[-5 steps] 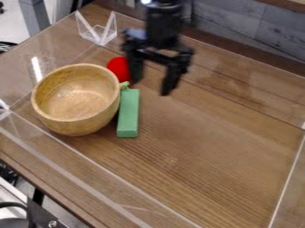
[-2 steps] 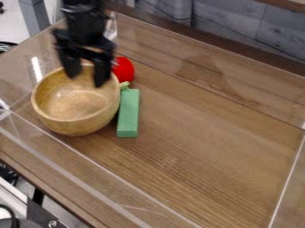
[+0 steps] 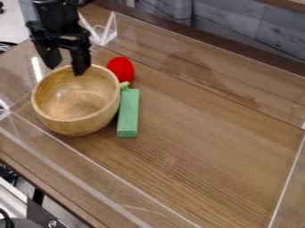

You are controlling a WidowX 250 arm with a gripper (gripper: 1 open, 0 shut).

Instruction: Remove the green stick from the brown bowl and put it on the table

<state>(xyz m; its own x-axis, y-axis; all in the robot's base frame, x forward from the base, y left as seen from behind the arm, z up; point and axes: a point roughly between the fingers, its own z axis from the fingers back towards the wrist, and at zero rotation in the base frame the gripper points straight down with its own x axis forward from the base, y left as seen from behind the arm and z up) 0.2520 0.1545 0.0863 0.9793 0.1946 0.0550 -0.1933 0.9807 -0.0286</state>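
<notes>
The black two-fingered gripper [image 3: 63,61] hung with its jaws spread wide and nothing between them, pointing down over the far left rim of the round light-brown wooden bowl [image 3: 77,99]. The bowl's hollow looked bare. The flat green bar-shaped stick [image 3: 127,113] lay on the dark wood-grain table [image 3: 215,134], pressed against the bowl's right side. A small red ball [image 3: 120,68] sat just beyond the stick's far end.

Dark wood-grain desk [image 3: 215,116], low clear walls. On it: brown bowl [image 3: 75,99] at left, green stick [image 3: 128,113] flat just right of it, red ball [image 3: 119,68] behind the stick.
</notes>
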